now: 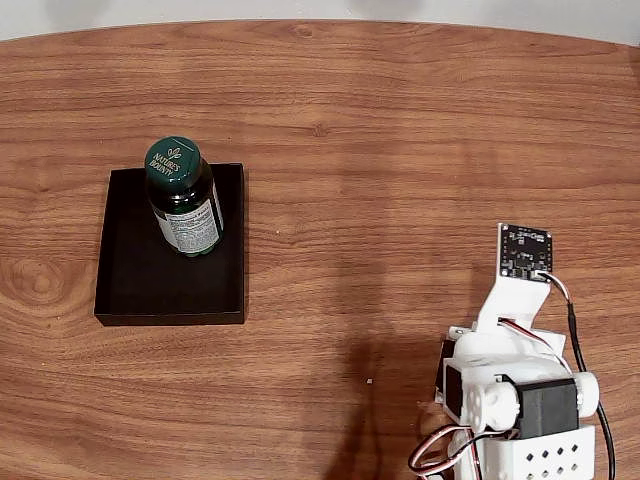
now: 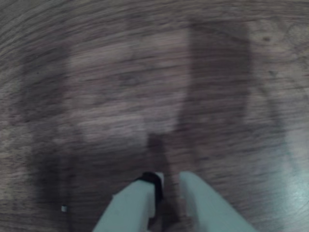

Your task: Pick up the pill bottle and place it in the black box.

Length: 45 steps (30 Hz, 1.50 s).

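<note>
The pill bottle (image 1: 184,208), dark brown with a green cap and a white-green label, stands upright inside the black box (image 1: 130,290), towards its far side, in the fixed view. The white arm (image 1: 510,395) is folded at the lower right of the table, far from the box. In the blurred wrist view my gripper (image 2: 170,178) points down at bare wood. Its two pale fingers (image 2: 137,205) are nearly together and hold nothing.
A wide stretch of wooden table (image 1: 380,170) lies between the arm and the box. A small black circuit board (image 1: 526,250) sits on the arm's white bracket. The table's far edge runs along the top of the fixed view.
</note>
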{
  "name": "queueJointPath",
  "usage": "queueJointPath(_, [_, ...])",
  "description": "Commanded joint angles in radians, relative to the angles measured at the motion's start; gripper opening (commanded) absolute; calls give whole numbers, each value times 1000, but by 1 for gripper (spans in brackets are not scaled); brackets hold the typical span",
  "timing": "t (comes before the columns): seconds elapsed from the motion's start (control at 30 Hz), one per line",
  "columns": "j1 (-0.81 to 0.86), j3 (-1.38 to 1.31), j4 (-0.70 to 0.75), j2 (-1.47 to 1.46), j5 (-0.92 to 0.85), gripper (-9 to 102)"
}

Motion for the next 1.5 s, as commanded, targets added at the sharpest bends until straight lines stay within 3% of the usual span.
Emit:
queueJointPath(0.0, [-5, -15, 173, -6, 3, 0])
queueJointPath(1.47, [6, -15, 175, -6, 8, 0])
